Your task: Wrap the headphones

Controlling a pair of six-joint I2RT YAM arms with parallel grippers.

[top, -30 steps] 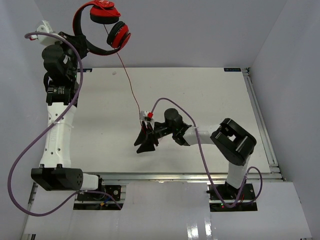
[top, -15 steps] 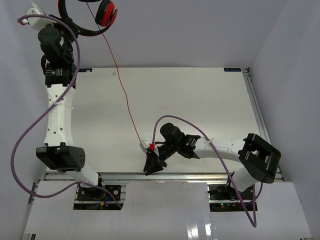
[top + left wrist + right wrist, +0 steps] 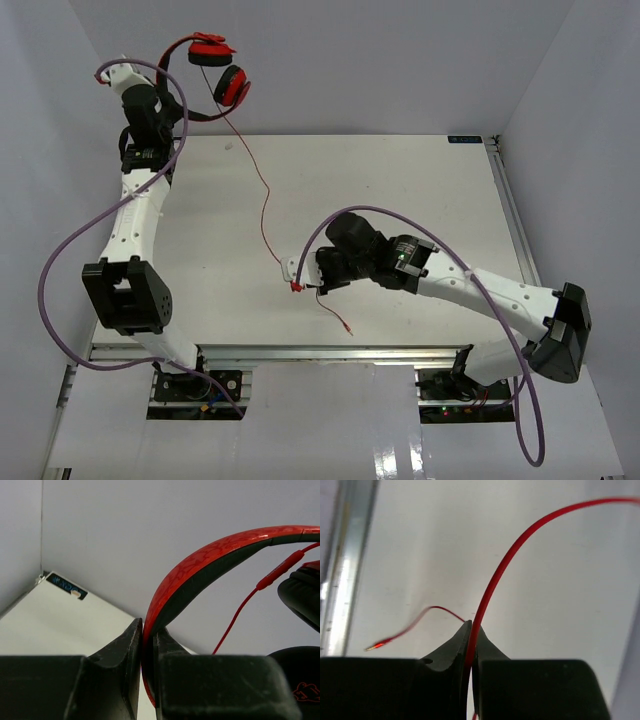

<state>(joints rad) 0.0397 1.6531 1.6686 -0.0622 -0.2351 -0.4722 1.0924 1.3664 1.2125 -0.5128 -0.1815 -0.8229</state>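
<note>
The headphones (image 3: pixel 212 68) hang high over the table's far left corner, red ear cups with black pads (image 3: pixel 233 91) turned right. My left gripper (image 3: pixel 170 90) is shut on the red-and-black headband (image 3: pixel 215 555), which is pinched between its jaws (image 3: pixel 148 630). The thin red cable (image 3: pixel 262 185) runs from the cups down to the table's front middle. There my right gripper (image 3: pixel 298 282) is shut on the cable (image 3: pixel 510 555), the wire passing between its jaws (image 3: pixel 471 630). The loose plug end (image 3: pixel 375 645) trails past it onto the table (image 3: pixel 344 328).
The white table (image 3: pixel 420 190) has a metal rail along its front edge (image 3: pixel 330 352) and another down its right side (image 3: pixel 515 230). Grey walls enclose it on three sides. Purple arm cables loop beside the left arm (image 3: pixel 60 270) and over the right arm (image 3: pixel 350 212).
My right gripper has closed on the cable and shifted along the front of the table. The left arm swung the headphones right and lower. The plug end now lies free.
</note>
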